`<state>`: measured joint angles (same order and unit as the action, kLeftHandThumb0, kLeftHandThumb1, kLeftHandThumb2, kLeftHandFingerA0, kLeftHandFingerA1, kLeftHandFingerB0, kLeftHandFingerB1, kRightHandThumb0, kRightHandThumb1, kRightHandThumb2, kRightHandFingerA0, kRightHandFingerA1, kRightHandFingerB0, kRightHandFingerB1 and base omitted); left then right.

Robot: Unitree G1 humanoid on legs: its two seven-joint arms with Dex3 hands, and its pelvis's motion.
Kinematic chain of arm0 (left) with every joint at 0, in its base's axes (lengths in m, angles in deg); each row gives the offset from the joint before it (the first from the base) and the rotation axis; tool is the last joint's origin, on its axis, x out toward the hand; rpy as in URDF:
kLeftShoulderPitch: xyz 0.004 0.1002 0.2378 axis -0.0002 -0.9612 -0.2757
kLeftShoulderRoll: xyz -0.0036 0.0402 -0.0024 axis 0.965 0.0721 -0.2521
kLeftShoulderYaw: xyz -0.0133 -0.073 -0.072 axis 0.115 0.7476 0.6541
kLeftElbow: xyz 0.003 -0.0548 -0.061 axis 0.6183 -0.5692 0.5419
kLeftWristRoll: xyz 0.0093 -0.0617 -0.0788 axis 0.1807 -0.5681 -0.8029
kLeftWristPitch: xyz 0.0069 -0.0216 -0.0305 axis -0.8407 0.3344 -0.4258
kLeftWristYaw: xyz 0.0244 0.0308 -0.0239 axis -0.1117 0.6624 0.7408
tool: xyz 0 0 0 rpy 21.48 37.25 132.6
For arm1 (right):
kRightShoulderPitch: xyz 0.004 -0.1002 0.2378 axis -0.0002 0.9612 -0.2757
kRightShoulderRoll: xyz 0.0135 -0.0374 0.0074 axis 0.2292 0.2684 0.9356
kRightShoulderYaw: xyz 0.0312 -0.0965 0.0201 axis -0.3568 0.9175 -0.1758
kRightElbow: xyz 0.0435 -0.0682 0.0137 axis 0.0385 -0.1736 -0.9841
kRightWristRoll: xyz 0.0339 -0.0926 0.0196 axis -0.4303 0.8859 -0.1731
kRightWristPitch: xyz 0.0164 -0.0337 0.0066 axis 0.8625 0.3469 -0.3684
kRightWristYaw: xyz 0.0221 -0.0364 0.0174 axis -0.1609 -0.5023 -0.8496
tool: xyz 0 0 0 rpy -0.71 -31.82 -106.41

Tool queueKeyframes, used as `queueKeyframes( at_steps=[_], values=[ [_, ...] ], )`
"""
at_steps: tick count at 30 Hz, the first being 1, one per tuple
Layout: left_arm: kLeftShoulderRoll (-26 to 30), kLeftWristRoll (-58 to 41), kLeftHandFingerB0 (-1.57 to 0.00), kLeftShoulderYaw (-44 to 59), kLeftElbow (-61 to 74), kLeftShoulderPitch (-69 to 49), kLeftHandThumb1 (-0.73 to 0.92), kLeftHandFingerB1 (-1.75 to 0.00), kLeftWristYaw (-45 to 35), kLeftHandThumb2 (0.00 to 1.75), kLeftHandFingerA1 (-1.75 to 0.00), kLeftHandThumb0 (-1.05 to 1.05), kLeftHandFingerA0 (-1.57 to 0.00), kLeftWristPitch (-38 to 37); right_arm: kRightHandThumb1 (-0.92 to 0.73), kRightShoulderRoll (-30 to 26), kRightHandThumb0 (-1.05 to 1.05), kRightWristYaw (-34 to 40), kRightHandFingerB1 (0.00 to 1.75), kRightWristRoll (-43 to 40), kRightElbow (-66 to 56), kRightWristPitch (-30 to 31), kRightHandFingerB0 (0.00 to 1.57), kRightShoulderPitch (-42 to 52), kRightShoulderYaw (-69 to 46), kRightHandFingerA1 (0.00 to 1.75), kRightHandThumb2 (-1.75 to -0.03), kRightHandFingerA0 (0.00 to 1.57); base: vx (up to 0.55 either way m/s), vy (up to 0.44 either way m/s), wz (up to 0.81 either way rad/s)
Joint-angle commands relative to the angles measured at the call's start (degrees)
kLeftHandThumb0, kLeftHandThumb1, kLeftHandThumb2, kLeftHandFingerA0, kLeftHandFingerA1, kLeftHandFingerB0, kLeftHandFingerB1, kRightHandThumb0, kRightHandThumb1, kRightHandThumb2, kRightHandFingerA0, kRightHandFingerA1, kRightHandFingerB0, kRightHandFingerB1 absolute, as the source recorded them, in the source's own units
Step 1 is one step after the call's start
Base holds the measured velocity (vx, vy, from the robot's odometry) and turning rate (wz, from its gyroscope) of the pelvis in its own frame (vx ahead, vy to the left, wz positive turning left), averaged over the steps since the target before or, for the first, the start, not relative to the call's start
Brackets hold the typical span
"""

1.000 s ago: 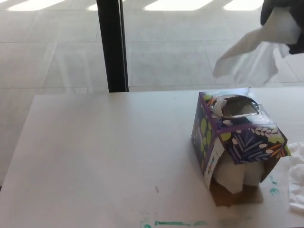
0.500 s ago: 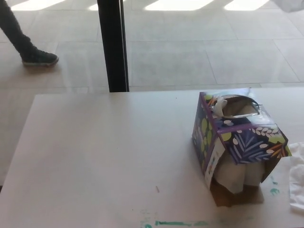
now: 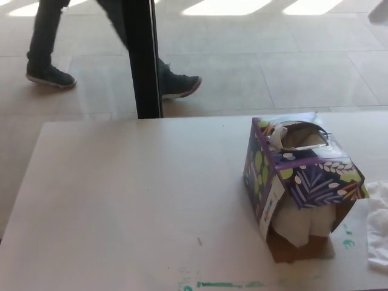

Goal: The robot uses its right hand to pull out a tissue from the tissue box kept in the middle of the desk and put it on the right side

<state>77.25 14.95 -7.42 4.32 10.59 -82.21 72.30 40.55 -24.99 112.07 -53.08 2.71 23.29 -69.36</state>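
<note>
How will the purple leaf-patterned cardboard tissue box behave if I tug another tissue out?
The purple leaf-patterned cardboard tissue box probably weighs little and may lift or slide. Its front is torn open with tissue bulging out, so it likely flexes. It looks tall for its base, so it might tip.

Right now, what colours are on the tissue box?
Purple with green, white and orange leaf shapes on the tissue box, seen in the head view.

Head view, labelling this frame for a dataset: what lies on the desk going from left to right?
Bare white desk top → green marker smear at the near edge → purple leaf-patterned cardboard tissue box with its side torn open → crumpled white tissues at the right edge.
</note>
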Motion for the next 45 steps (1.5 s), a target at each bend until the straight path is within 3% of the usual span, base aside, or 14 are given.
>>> queueKeyframes(
  at_steps=[1, 2, 5, 12, 20, 21, 22, 24, 25, 26, 32, 35, 36, 45],
  values=[
    [0.44, -0.64, -0.56, 0.37, 0.04, -0.31, 0.84, -0.99, 0.03, 1.01, -1.1, -0.88, -0.72, -1.45, -0.7, -5.58, -0.29, -17.74, 1.0, 2.14, -6.1, 9.13, 0.78, 18.96, 3.9, 1.57, -0.65, 0.79, 0.0, 0.0, 0.0],
    [0.49, -0.45, -0.56, 0.22, 0.16, -0.43, 0.84, -0.99, 0.09, 1.01, -1.09, -0.88, -0.73, -1.66, -0.68, -5.48, -0.27, -16.74, 1.25, 2.02, -6.65, 8.6, 0.72, 20.7, 3.8, 1.63, -0.64, 0.8, 0.0, 0.0, 0.0],
    [0.57, -0.32, -0.56, 0.15, 0.39, -0.38, 0.85, -0.99, 0.33, 1.0, -1.09, -0.87, -0.72, -1.66, -0.73, -5.16, -0.3, -21.65, 0.72, 0.98, -10.6, 11.08, 0.73, 25.39, 4.16, 1.46, -0.66, 0.77, 0.0, 0.0, 0.0],
    [0.42, -0.26, -0.56, 0.02, 0.64, -0.15, 0.86, -0.98, 0.75, 1.01, -1.09, -0.87, -0.77, -1.35, -0.75, -4.8, -0.47, -31.08, 0.57, 3.13, -13.99, 14.01, 0.64, 31.65, 9.04, 1.08, -0.62, 0.72, 0.0, 0.0, 0.0],
    [0.45, -0.36, -0.55, 0.11, 0.62, -0.12, 0.85, -0.98, 0.55, 1.01, -1.09, -0.86, -0.75, -1.77, -0.7, -4.81, -0.56, -39.06, 0.57, 12.59, -13.76, 19.56, 0.56, 32.97, 17.08, 1.03, -0.61, 0.74, 0.0, 0.0, 0.0],
    [0.47, -0.26, -0.55, 0.03, 0.67, -0.09, 0.86, -0.98, 0.72, 1.01, -1.08, -0.86, -0.74, -1.59, -0.57, -5.08, -0.56, -40.8, 0.65, 12.59, -13.89, 19.89, 0.5, 32.8, 17.51, 0.94, -0.97, 0.75, 0.0, 0.0, 0.0],
    [0.55, -0.06, -0.53, -0.14, 0.55, 0.03, 0.86, -0.95, 0.85, 1.0, -1.05, -0.82, -0.71, -1.39, -0.64, -4.69, -0.6, -43.93, 0.38, 13.43, -12.32, 20.91, 0.36, 31.42, 18.93, 0.78, -0.59, 0.36, 0.0, 0.0, 0.0],
    [0.53, -0.33, -0.53, 0.05, 0.42, 0.12, 0.85, -0.96, 0.58, 1.0, -1.06, -0.84, -0.71, -1.28, -0.59, -5.23, -0.64, -45.92, 0.31, 13.64, -14.69, 22.69, 0.25, 32.69, 19.06, 0.61, -0.58, 0.17, 0.0, 0.0, 0.0],
    [0.52, -0.37, -0.53, 0.06, 0.49, 0.1, 0.85, -0.96, 0.52, 1.0, -1.07, -0.84, -0.72, -1.22, -0.44, -5.8, -0.69, -45.49, 0.41, 13.86, -15.72, 22.69, 0.13, 33.66, 18.91, 0.54, -0.8, 0.05, 0.0, 0.0, 0.0],
    [0.5, -0.4, -0.54, 0.09, 0.52, 0.05, 0.85, -0.97, 0.54, 1.01, -1.08, -0.85, -0.74, -1.36, -0.44, -6.45, -0.76, -45.65, 0.33, 13.89, -16.18, 22.05, 0.1, 34.03, 19.05, 0.23, -0.84, 0.0, 0.0, 0.0, 0.0],
    [0.67, -0.64, -0.53, 0.35, 0.41, 0.17, 0.87, -0.95, 0.57, 0.99, -1.06, -0.81, -0.72, -1.09, -0.44, -10.73, -0.83, -53.66, 0.08, 20.85, -18.95, 19.77, 0.0, 32.79, 23.18, 0.51, -0.9, 0.0, 0.0, 0.0, 0.0],
    [0.74, -0.75, -0.55, 0.52, 0.32, 0.23, 0.85, -0.97, 0.72, 1.0, -1.07, -0.84, -0.74, -1.1, -0.46, -11.04, -0.87, -59.34, 0.01, 18.31, -19.49, 20.97, 0.0, 30.48, 22.52, 0.0, -0.76, 0.0, 0.0, 0.0, 0.0],
    [0.78, -0.66, -0.55, 0.46, 0.0, 0.37, 0.85, -0.97, 0.72, 1.0, -1.07, -0.85, -0.73, -1.19, -0.47, -11.09, -0.89, -61.24, 0.0, 14.15, -18.57, 20.18, 0.0, 29.03, 21.49, 0.27, -0.89, 0.0, 0.0, 0.0, 0.0],
    [1.02, -0.71, -0.55, 0.52, 0.37, -0.39, 0.85, -0.98, 0.32, 1.01, -1.08, -0.87, -0.74, -1.56, -0.49, -15.91, -0.9, -65.46, 0.0, 7.05, -22.47, 19.01, 0.0, 27.31, 15.17, 0.15, -0.88, 0.0, 0.0, 0.0, 0.0]
  ],
)
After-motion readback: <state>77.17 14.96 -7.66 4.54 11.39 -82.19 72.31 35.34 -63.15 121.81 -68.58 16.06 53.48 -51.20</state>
